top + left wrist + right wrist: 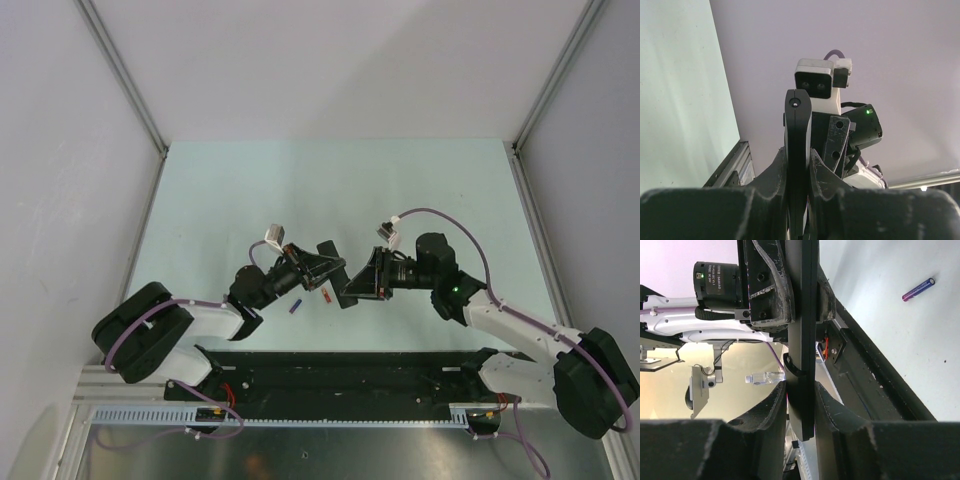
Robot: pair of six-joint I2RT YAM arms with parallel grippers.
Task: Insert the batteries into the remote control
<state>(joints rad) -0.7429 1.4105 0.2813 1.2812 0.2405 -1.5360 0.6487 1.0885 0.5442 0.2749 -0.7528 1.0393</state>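
The remote control (337, 273), a slim black bar, hangs above the table between my two arms, held at both ends. My left gripper (799, 167) is shut on one end of the remote control (797, 131), which stands up edge-on between the fingers. My right gripper (801, 402) has both fingers pressed against the other end of the remote control (802, 335). A purple-blue battery (295, 306) (918, 289) lies on the table just below the left gripper (322, 264). A red-orange battery (325, 294) lies beside it, under the remote. The right gripper (360, 283) meets the left gripper mid-table.
The black base rail (340, 372) runs along the table's near edge behind both arms. White walls with metal corner posts (128, 85) close in the pale green table (340, 190) on three sides.
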